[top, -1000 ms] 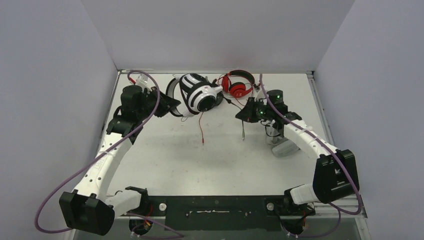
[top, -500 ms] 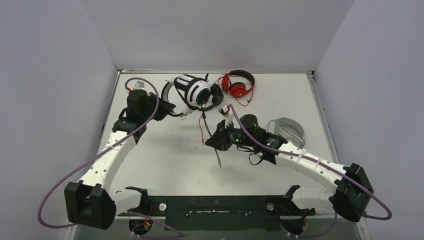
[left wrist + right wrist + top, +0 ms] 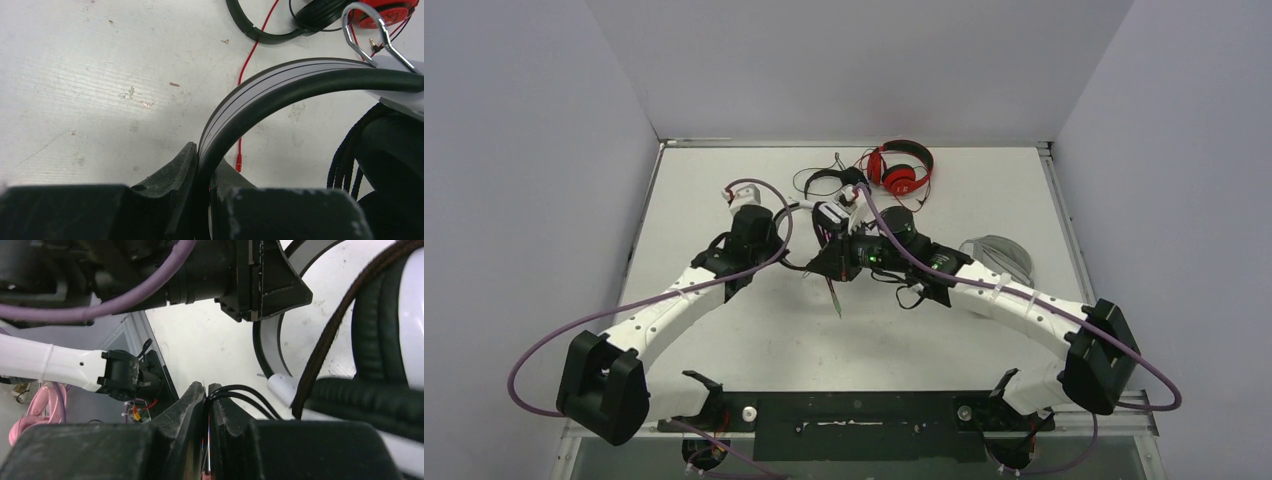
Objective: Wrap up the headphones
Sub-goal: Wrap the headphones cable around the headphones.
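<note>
We've got our left gripper (image 3: 202,159) clamped on the headband of the white-and-black headphones (image 3: 280,85), mid-table between both arms. Our right gripper (image 3: 207,389) pinches a thin black cable (image 3: 240,391). Crowding the far side are the black headphones (image 3: 816,179) and red headphones (image 3: 902,172), with a red cable (image 3: 250,65) running under the headband. The grey headphones (image 3: 999,250) lie off right.
</note>
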`<state>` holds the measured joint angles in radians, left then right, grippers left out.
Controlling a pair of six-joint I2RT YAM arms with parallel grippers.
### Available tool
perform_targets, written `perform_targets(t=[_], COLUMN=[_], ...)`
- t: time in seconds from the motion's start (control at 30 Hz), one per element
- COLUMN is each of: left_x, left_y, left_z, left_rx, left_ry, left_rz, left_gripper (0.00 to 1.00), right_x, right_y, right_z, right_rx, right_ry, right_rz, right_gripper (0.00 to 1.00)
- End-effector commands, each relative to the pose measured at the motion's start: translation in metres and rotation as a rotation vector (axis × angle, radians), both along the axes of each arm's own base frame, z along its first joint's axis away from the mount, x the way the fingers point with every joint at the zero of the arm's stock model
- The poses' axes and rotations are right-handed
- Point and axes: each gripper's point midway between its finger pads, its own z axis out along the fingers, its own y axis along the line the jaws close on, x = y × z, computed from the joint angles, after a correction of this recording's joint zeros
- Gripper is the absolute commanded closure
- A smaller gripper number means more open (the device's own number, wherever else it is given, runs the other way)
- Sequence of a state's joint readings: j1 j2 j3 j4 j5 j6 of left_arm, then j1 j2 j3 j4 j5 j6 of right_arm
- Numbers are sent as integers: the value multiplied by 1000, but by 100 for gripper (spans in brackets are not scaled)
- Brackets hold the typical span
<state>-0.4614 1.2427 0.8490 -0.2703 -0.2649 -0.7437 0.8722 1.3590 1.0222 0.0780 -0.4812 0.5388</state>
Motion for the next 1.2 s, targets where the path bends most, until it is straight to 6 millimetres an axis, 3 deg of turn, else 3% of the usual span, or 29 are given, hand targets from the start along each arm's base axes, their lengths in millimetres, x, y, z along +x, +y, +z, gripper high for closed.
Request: perform_targets(t=[0.0,0.27,0.43,0.63,0.73,1.17], left_x=[20,1,-13,-21,-23,-26], left_y=[-12,-40,-49,-55,-59,-72], left_z=[27,2,-6,-3,0,-3], left_rx=[59,-19,-77,-120,-144,-204], left_ry=[-162,-67,-26,-10,-5,32], left_rz=[-47,-162,-197,-222,-235,-260], left_gripper=[100,100,100,100,100,100], right_x=[19,67,85,92,93,92], right_y=[13,4,1,4,3,3], right_z=[26,-9,-23,-40,-40,-33], right_rx=[12,6,-1,-27,-18,-6], right_ry=[-44,106,127,147,144,119], right_rz=[-30,-141,-168,-169,-174,-158], right_gripper=[92,89,67,48,38,12])
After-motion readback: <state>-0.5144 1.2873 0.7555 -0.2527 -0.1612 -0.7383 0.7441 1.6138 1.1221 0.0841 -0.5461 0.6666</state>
